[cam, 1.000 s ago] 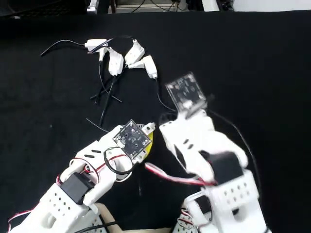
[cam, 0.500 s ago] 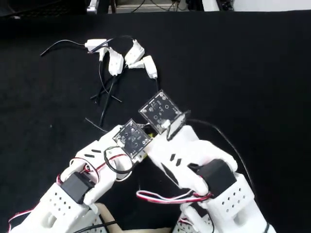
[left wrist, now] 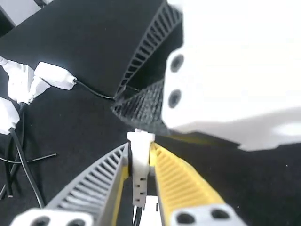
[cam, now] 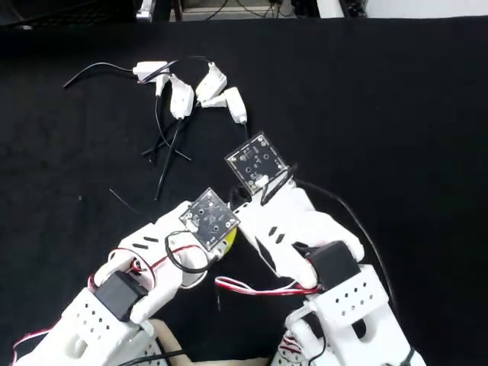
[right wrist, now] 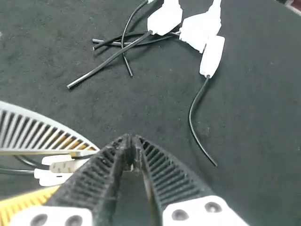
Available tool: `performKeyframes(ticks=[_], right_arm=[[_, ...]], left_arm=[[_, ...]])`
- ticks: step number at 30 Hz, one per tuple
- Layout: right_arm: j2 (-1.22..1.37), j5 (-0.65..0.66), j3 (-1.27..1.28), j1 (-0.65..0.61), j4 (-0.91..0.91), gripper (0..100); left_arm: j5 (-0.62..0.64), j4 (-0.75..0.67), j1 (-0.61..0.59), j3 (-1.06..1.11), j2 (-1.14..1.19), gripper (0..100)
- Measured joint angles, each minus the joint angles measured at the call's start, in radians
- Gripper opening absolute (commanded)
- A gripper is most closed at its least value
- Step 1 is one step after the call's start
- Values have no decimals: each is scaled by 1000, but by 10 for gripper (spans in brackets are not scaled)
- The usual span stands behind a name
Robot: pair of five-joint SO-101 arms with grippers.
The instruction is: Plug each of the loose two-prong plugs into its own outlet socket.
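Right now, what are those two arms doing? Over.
Left fingers shut on white plug. Right fingers pinched shut close beside it. Loose plugs and cords bunched farther off, not in the way.

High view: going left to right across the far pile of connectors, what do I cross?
Loose black cable end → leftmost white connector → second white connector → third white connector → rightmost white connector.

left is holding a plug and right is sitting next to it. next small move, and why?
Probably open the right gripper slightly. It is shut, with its tips right beside the white plug clamped in the left gripper. The plug's end sticks out past the left fingers. While shut, the right gripper can't take or steady that end.
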Motion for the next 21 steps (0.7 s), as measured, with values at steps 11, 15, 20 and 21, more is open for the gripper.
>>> performKeyframes(ticks=[11,15,20,21], right_arm=[[146,-2,-29,-3,-43,12],[169,-2,-29,-3,-57,12],[170,-2,-29,-3,-66,12],[170,-2,-29,-3,-66,12]], left_arm=[[6,25,-11,5,-63,30],[6,84,-15,0,-110,30],[6,104,-15,-15,-137,30],[6,104,-15,-17,-137,30]])
